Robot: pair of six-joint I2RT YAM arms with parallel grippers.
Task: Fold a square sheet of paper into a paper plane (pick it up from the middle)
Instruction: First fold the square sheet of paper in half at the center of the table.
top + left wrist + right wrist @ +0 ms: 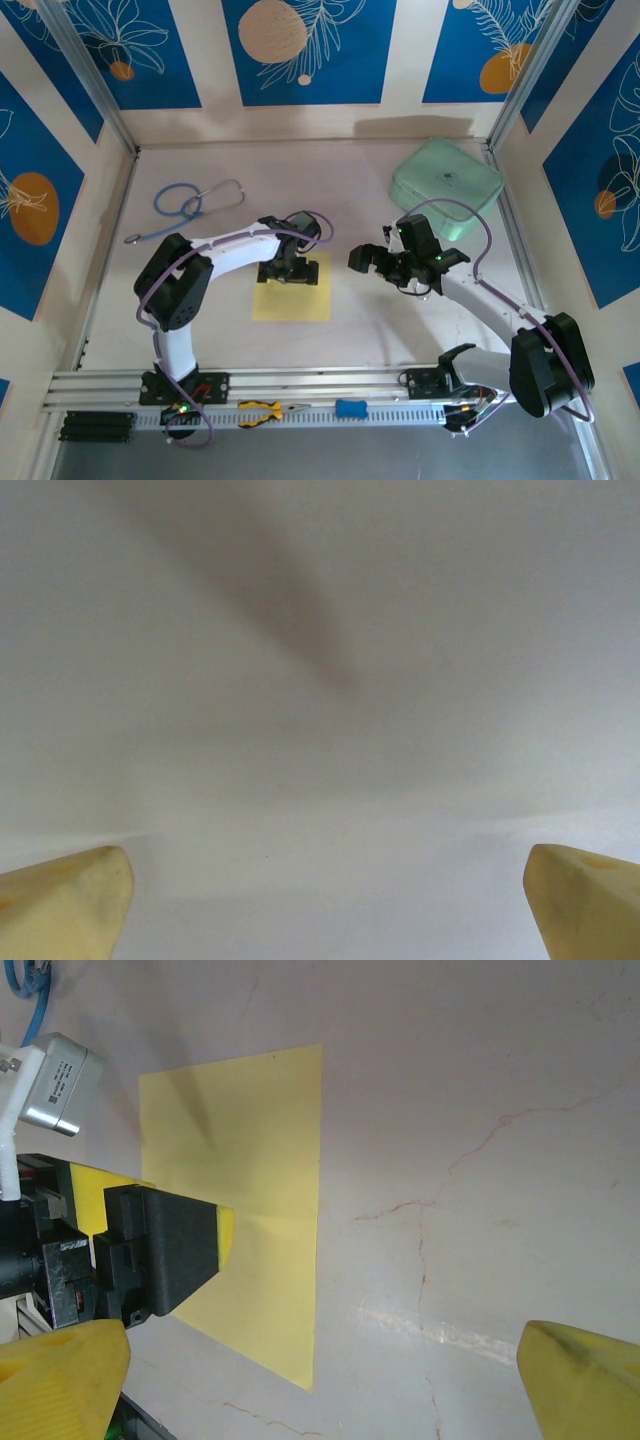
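Pincers first: the left pincer (290, 268) stands wide open and holds nothing. It is low over the far half of the square sheet of paper (292, 300). In the left wrist view its two yellow fingertips (62, 905) are far apart at the lower corners, with a pale blurred surface between them. From the right wrist view one black finger with a yellow tip (224, 1228) is down at the sheet (250, 1150); I cannot tell if it really touches. The right pincer (372, 262) is also fully open and empty. It hangs over the bare tabletop (380, 330), just beside the right edge of the sheet.

The sheet lies flat and unfolded in the middle of the tabletop, between the two arms.

I count one sheet, one mint-green case (445, 183) at the far right, one blue stethoscope (190, 203) at the far left, one pair of yellow-handled pliers (262, 412) and one small blue block (350, 408) on the near rail.

A small label sits on the grey box (58, 1082) of the left arm, but its writing is too small to read.
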